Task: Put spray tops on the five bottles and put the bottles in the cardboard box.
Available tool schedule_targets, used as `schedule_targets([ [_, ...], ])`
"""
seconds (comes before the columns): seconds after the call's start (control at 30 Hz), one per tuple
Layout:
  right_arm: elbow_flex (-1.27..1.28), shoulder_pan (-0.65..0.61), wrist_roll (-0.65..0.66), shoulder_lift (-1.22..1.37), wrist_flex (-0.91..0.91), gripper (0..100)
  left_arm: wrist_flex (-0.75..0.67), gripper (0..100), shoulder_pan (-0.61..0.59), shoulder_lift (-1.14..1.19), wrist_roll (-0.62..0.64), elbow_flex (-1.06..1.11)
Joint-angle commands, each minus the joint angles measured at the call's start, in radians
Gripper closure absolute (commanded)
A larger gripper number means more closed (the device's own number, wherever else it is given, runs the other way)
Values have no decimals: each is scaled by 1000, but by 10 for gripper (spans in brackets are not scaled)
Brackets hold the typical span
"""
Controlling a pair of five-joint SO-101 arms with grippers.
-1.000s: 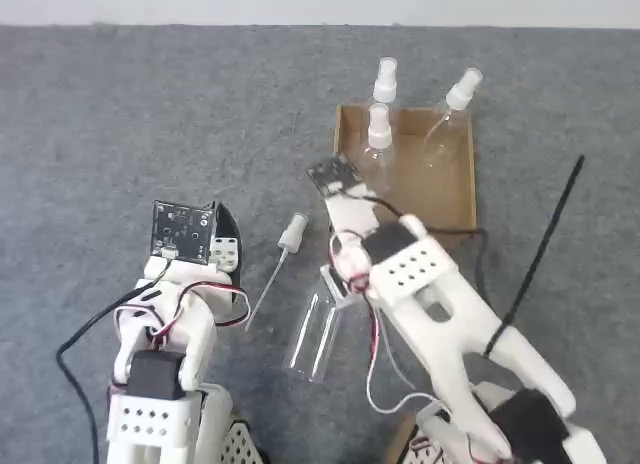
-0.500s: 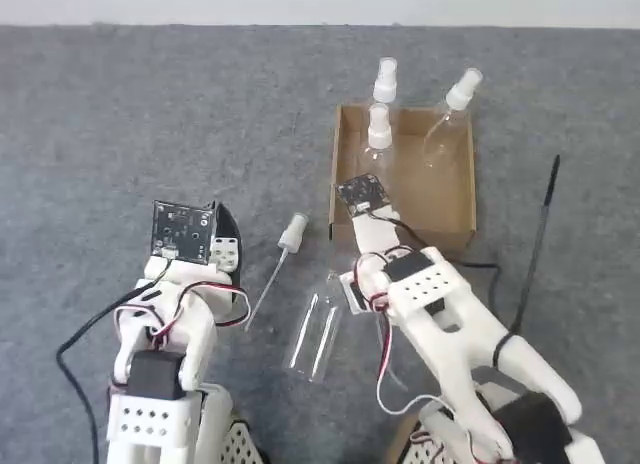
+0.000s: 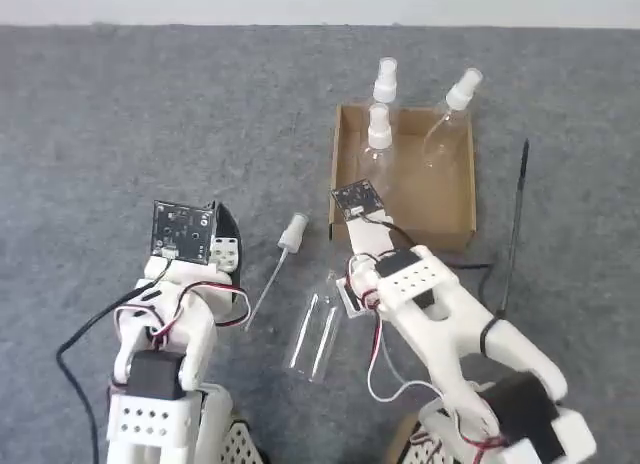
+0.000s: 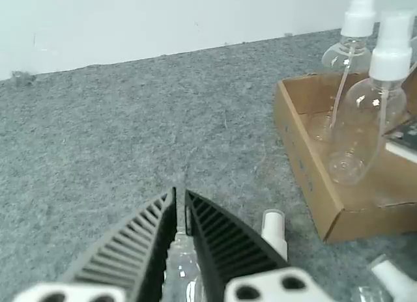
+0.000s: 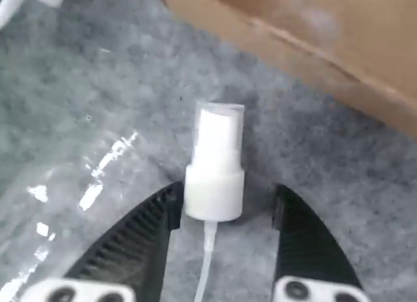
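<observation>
Here our right gripper (image 5: 226, 194) straddles a spray top (image 5: 214, 152);
jaws wide, gripping nothing; our left gripper (image 4: 180, 196) has jaws nearly meeting.

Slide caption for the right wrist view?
Right claw open either side of a white spray top on grey carpet, cardboard box just beyond.

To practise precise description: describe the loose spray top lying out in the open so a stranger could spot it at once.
Find the cardboard box on the grey carpet. Off its near left corner lies a white spray top, its thin tube trailing away from the box. Unlike the tops on the bottles at the box, it caps nothing.
</observation>
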Motion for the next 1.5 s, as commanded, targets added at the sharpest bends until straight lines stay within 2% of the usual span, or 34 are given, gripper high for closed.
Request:
schedule_targets([
  [0.0,-57,15,-14,-41,44,893,-23,989,5,-14,-5,-13],
  [0.13,-54,15,-5,-151,94,978,-25,989,5,-14,-5,-13],
  [0.3,-109,7,-3,-326,209,960,-26,989,5,-14,-5,-13],
  [0.47,-341,5,6,-380,329,961,-26,989,5,-14,-5,-13],
  [0.77,-603,-162,-181,-81,337,960,-26,989,3,-14,-5,-13],
  [1.03,-663,-219,-431,162,143,957,-28,989,-3,-14,-5,-13],
  [1.2,-657,-211,-571,222,127,858,-28,989,-3,-14,-5,-13],
  [1.3,-654,-211,-583,232,137,811,-28,989,-3,-14,-5,-13],
  [1.47,-652,-211,-582,223,147,804,-28,989,-2,-14,-5,-13],
])
